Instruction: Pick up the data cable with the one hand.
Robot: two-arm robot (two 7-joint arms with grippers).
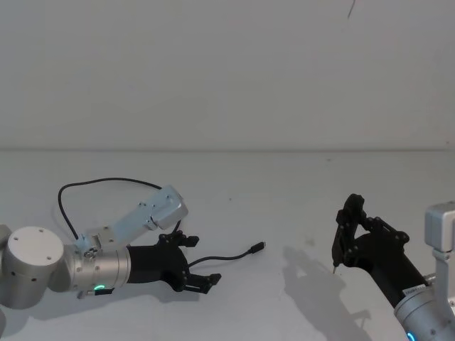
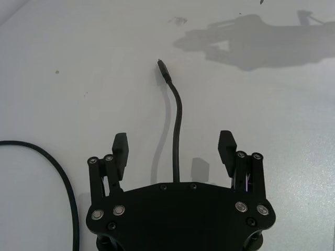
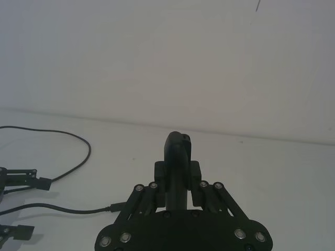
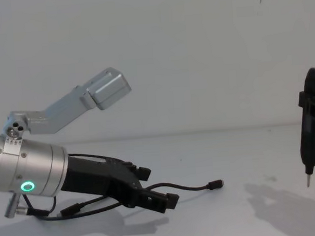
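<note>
White tabletop (image 1: 284,185): the data cable (image 2: 178,110) runs lengthwise between the spread fingers (image 2: 120,146) of my left gripper (image 2: 173,139), plug (image 2: 164,69) pointing ahead; my right gripper (image 3: 177,178), clamped on a pin-tipped tool (image 4: 309,140), hangs well apart.

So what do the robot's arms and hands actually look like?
Both hands are black, with angular linked fingers dotted with silver rivets. The left hand joins a thick, round silver wrist with a glowing green ring and a pale grey bracket on top. The right hand looks slimmer, holds a tool tipped with a thin metal pin, and sits on a grey wrist with a blue light.
</note>
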